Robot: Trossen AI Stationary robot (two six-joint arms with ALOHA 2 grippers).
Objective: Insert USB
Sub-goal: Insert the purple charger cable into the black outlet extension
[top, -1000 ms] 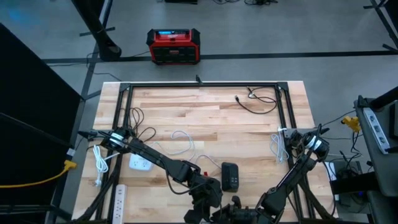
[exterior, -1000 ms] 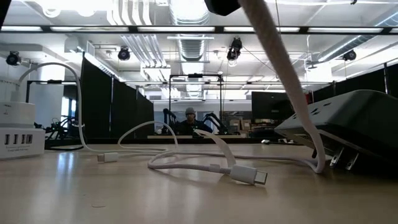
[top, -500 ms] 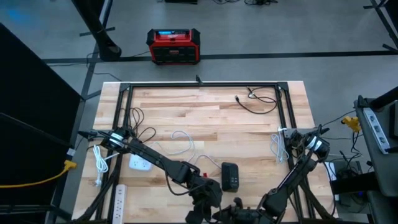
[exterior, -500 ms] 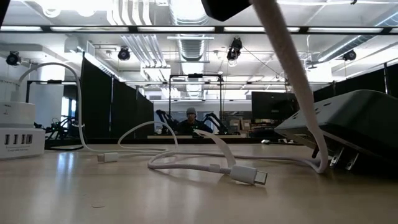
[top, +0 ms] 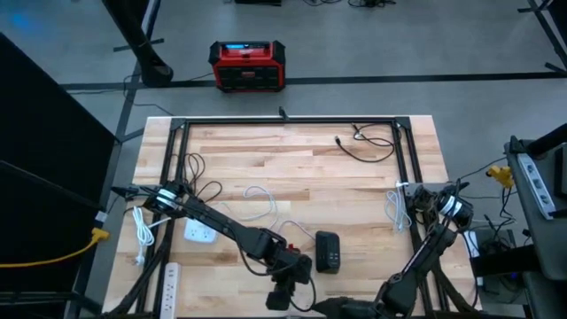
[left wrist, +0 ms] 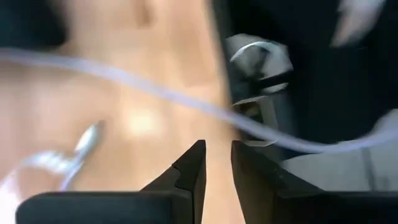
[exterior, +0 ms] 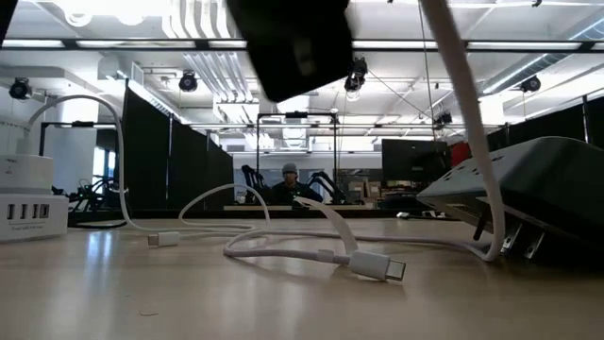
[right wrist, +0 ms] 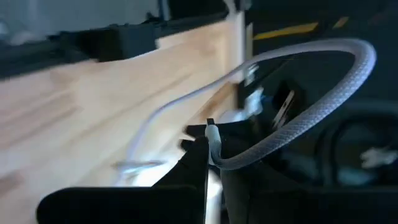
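Pale wood-plank tabletop (top: 292,164) inside a black metal frame (top: 288,121), on a grey floor. Red and black box (top: 247,65) on the floor beyond the far edge. Across the room, at table height: dark partitions, ceiling lights and a seated person (exterior: 288,182) far behind.

On the tabletop: thin black cable (top: 363,143) near the far right corner; white charger (top: 200,234) at the left, shown low as a white block with ports (exterior: 31,212); white power strip (top: 170,282) by the near-left edge; black charger (top: 329,251) near the middle front, looming tilted at the right in the low view (exterior: 528,194).

Loose white cable (top: 257,202) curled mid-table, its plug (exterior: 377,265) lying flat on the wood in the low view, apart from both chargers.

Left gripper (top: 282,294) near the front edge, just left of the black charger. Jaws parted by a narrow gap in the left wrist view (left wrist: 216,168), nothing clamped between them; blurred white cable strand (left wrist: 155,93) crossing ahead.

Right gripper at the very front edge, barely seen from above. In the right wrist view (right wrist: 213,163), jaws pinched together on a white braided cable (right wrist: 311,121) that arches up and away from them.
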